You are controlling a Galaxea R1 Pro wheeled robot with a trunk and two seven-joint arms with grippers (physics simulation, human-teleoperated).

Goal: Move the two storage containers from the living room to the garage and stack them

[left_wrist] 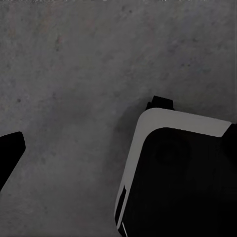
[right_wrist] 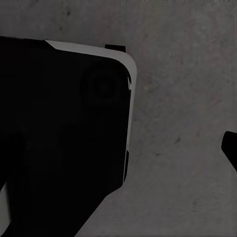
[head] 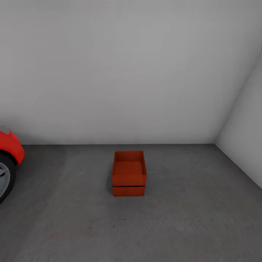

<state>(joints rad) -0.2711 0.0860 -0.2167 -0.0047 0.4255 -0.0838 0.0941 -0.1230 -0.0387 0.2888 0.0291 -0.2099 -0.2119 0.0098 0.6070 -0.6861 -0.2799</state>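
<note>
Head view: two storage containers, stacked. Upper container (head: pixel 128 168), red-orange, rectangular, open-topped, with plain smooth walls and an empty interior. It sits squarely on the lower container (head: pixel 128 191), of which a narrow front band shows beneath a dark seam. The stack rests on the floor (head: pixel 182 218), out in the open and well apart from both walls.

Floor: dark grey concrete, mottled and matte, with faint lighter patches.

Back wall (head: pixel 127 72): plain white, smooth, unmarked. It meets a second white wall (head: pixel 247 145) in a corner at the right.

Red car (head: pixel 11 145): glossy curved bodywork at the left edge, with part of a black tyre and a grey wheel below it; well apart from the stack.

Left wrist view: the same concrete at close range, speckled and grainy. A large black body with a pale grey rounded rim (left_wrist: pixel 177 182) belongs to the robot. One dark finger of the left claw (left_wrist: pixel 10 150) shows at the frame edge; whether that claw is open or closed cannot be told.

Right wrist view: concrete again, with a like black, grey-rimmed robot part (right_wrist: pixel 64 133). A dark sliver of the right claw (right_wrist: pixel 231 148) shows at the edge; its state cannot be told either.
</note>
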